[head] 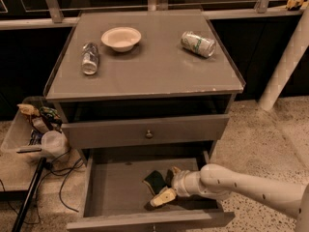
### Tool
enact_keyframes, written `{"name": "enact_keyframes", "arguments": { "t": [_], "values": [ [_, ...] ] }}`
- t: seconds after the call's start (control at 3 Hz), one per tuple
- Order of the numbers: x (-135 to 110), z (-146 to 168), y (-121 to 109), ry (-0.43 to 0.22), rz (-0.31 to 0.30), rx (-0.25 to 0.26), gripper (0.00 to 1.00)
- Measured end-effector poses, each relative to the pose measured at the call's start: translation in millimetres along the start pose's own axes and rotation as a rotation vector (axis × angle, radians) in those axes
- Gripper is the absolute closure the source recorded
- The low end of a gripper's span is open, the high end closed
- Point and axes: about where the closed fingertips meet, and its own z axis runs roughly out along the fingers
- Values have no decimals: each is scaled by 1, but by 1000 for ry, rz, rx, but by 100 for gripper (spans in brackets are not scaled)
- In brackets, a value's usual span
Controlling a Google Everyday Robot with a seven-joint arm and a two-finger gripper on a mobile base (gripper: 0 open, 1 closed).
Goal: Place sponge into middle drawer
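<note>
Camera view:

1. We are locating the sponge (pixel 155 181) inside the open middle drawer (pixel 116 190), right of centre on the drawer floor. Its dark green scrub layer is facing up and left. We are not making out the pale foam clearly.
2. We are locating the claw (pixel 166 184) at the right end of the sponge, also inside the drawer. The arm (pixel 251 190) is reaching in from the right. The claw is not pinching the sponge but standing spread around it.
3. We are noting the closed drawer (pixel 145 132) directly above. Its front is overhanging the back part of the open drawer.
4. We are judging the sponge to be light, soft and compressible, not fragile and not slippery. The foam is likely yielding under pressure, so a moderate squeeze is suiting it better than a hard one.
5. We are recommending a hold across the short width, near the middle of the block, with one contact on each long edge. A hold at the very end is risking a droop or a twist.
6. We are disregarding the bowl (pixel 121 37) and the two cans on the tabletop (pixel 149 74).
</note>
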Motion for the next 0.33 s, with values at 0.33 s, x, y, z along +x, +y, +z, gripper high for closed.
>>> {"name": "enact_keyframes", "arguments": {
  "t": [0.33],
  "values": [
    [0,0,0,0,0,0,0]
  ]
}}
